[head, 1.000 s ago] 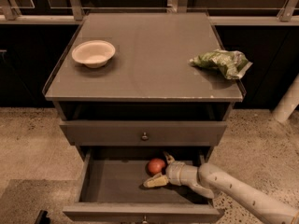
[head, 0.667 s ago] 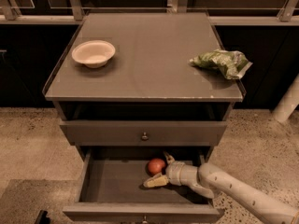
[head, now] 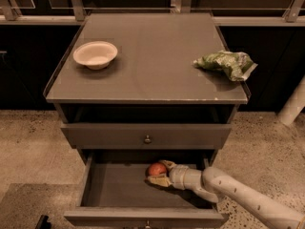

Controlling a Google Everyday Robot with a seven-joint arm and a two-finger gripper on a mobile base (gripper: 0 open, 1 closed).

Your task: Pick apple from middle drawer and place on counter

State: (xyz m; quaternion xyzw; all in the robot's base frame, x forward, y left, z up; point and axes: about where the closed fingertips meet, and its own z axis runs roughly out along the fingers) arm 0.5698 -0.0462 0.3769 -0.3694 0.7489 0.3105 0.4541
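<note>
**Gripper at the apple, back of the open middle drawer**

The middle drawer [head: 119, 192] is standing pulled out. The apple [head: 156, 168] is sitting on the drawer floor, towards the back wall and a little right of the drawer's centre line.

The gripper [head: 158, 175] is lying inside the drawer, right against the apple. The arm is entering over the drawer's right front corner and running leftward across the floor. The apple is lying at the tip of the tool, to its left and slightly towards the drawer's back. I cannot tell whether the tool is clamping the fruit or only resting against it.

The apple is round, so no long axis is governing the approach. What matters is the right-to-left line of the wrist, with the fruit at its end.

The counter [head: 147, 75] is lying directly above the drawer, with a closed drawer panel [head: 109, 136] between them. A white bowl [head: 95, 54] is sitting above the drawer's left side and a green snack bag [head: 224, 63] above its right.

Judgement: the grasp step is in hand and the lift has not begun. The way out is looking like a pull towards the drawer's front before rising, since the closed panel is overhanging the back of the drawer.
</note>
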